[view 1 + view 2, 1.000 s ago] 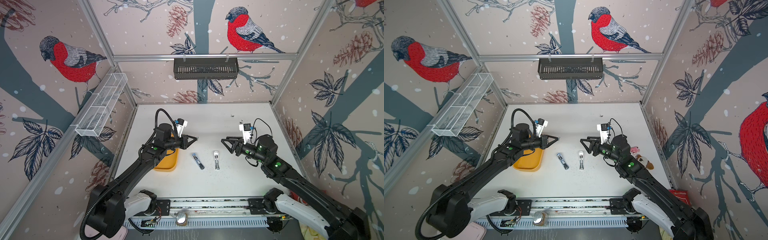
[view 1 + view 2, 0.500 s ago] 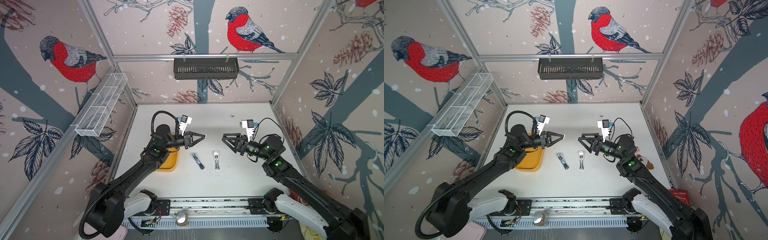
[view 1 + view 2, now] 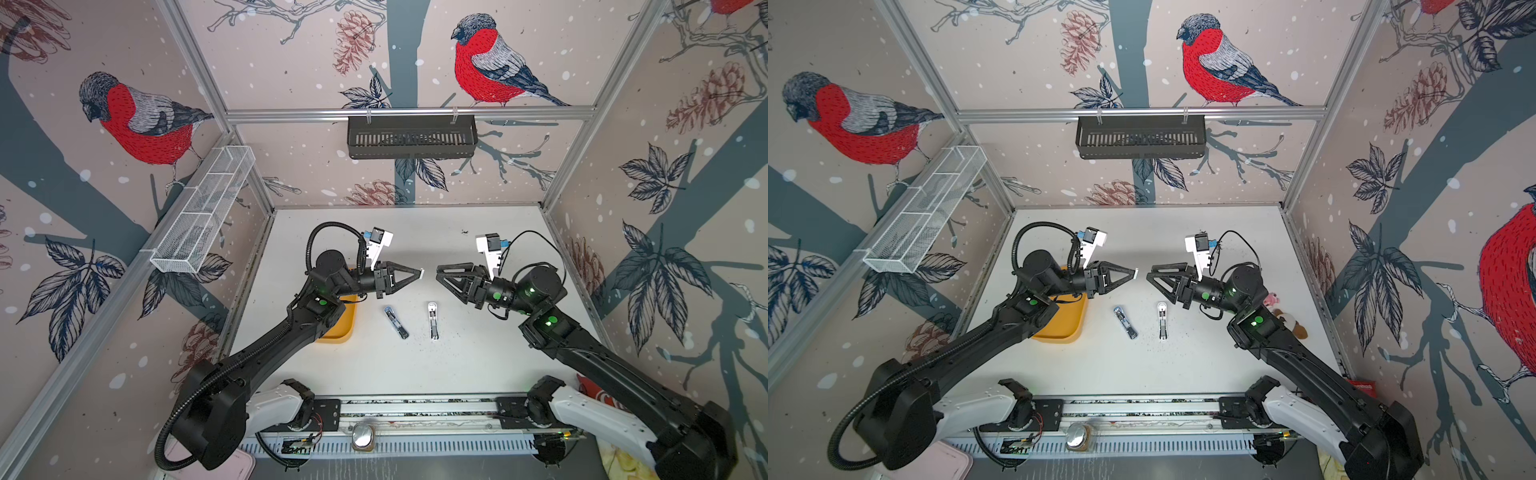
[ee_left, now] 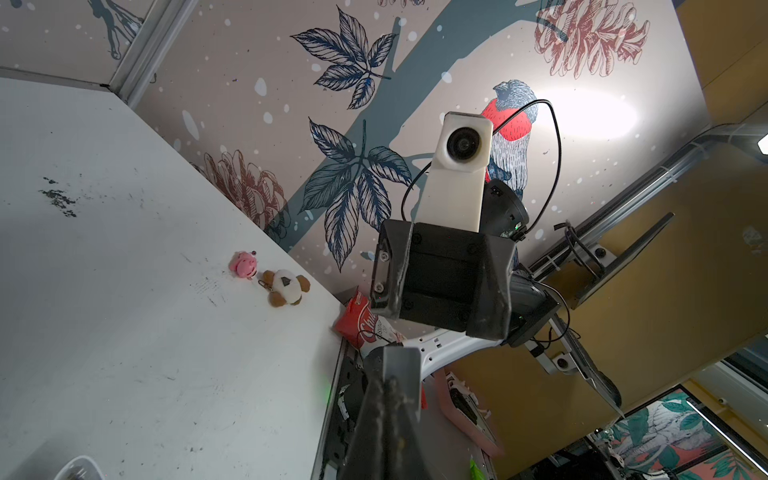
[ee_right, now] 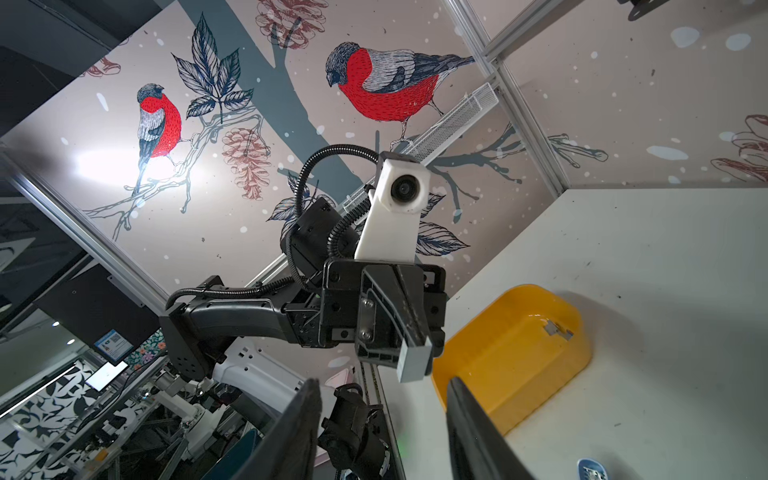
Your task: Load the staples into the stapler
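Note:
My left gripper (image 3: pixel 420 273) (image 3: pixel 1135 273) hangs in the air above the middle of the table, shut on a short silver-grey strip of staples (image 5: pixel 413 363) (image 4: pixel 392 360) that sticks out past its tips. My right gripper (image 3: pixel 439 275) (image 3: pixel 1148 276) (image 5: pixel 382 419) faces it tip to tip across a small gap, open and empty. Two slim staplers lie below them on the table, a dark one with a blue end (image 3: pixel 397 322) (image 3: pixel 1125 322) and a silver one with a white end (image 3: pixel 433 321) (image 3: pixel 1162 321). More staples (image 5: pixel 557 330) lie in the yellow tray (image 3: pixel 341 322) (image 5: pixel 511 357).
Two small plush toys (image 3: pixel 1283 313) (image 4: pixel 270 278) sit near the table's right edge, with a red packet (image 4: pixel 361 326) beyond it. A black basket (image 3: pixel 411 137) hangs on the back wall and a white wire basket (image 3: pixel 203 208) on the left wall. Dark specks dot the table.
My left gripper has moved from over the tray toward the middle, still shut on the staples. My right gripper has swung level to face it, and its jaws have narrowed.

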Controlling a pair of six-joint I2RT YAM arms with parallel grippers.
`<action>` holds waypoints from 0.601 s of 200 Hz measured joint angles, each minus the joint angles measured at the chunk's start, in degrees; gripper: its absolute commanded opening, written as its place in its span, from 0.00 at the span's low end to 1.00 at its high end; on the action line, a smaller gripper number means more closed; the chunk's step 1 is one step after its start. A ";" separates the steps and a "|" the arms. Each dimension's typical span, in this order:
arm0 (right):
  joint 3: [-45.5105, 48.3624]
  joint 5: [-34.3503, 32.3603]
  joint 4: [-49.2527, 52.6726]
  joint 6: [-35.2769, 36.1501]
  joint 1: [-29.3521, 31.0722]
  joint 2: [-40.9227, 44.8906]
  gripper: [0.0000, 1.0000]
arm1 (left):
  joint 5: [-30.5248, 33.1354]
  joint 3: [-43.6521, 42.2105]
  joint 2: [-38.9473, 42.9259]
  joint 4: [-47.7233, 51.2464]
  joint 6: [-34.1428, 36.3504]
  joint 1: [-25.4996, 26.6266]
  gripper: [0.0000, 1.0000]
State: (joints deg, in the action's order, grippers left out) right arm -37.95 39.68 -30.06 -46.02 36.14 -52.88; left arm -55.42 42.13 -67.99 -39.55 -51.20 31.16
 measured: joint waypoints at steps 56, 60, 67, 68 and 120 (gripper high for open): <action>-0.90 -0.76 -0.44 1.03 1.07 -1.55 0.43 | 0.00 -0.11 0.20 -1.60 -1.36 0.57 0.00; -0.98 -0.76 -0.42 1.03 1.22 -1.64 0.43 | 0.00 -0.11 0.20 -1.62 -1.38 0.57 0.00; -1.22 -0.76 -0.44 1.07 1.33 -1.86 0.42 | -0.02 -0.11 0.20 -1.68 -1.44 0.59 0.00; -1.27 -0.76 -0.44 1.07 1.36 -1.90 0.42 | -0.02 -0.11 0.20 -1.68 -1.44 0.61 0.00; -2.47 -0.76 -0.48 1.44 2.23 -3.39 0.40 | 0.00 -0.11 0.13 -1.73 -1.49 1.07 0.00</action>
State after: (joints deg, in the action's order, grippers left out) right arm -40.42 38.92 -30.55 -44.58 38.37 -56.27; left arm -55.42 42.02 -67.85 -41.28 -52.69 32.23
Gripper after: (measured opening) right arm 0.407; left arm 0.050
